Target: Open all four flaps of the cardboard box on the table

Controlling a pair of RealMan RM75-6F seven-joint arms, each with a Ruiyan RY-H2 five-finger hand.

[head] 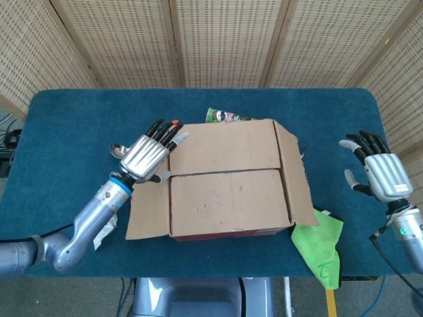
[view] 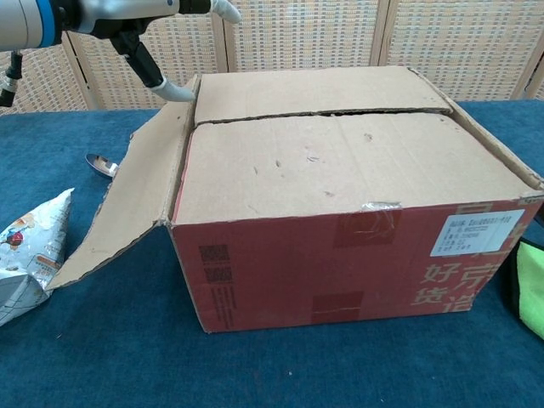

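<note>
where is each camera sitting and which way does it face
Head view: high above the table's near edge, looking down on the cardboard box; shows the left hand with its forearm and the right hand.
Chest view: higher than the box's top, looking down, facing the box's red front wall; only the left hand shows, top left.
Shared: the box, left hand, spoon, snack bag, green cloth.
</note>
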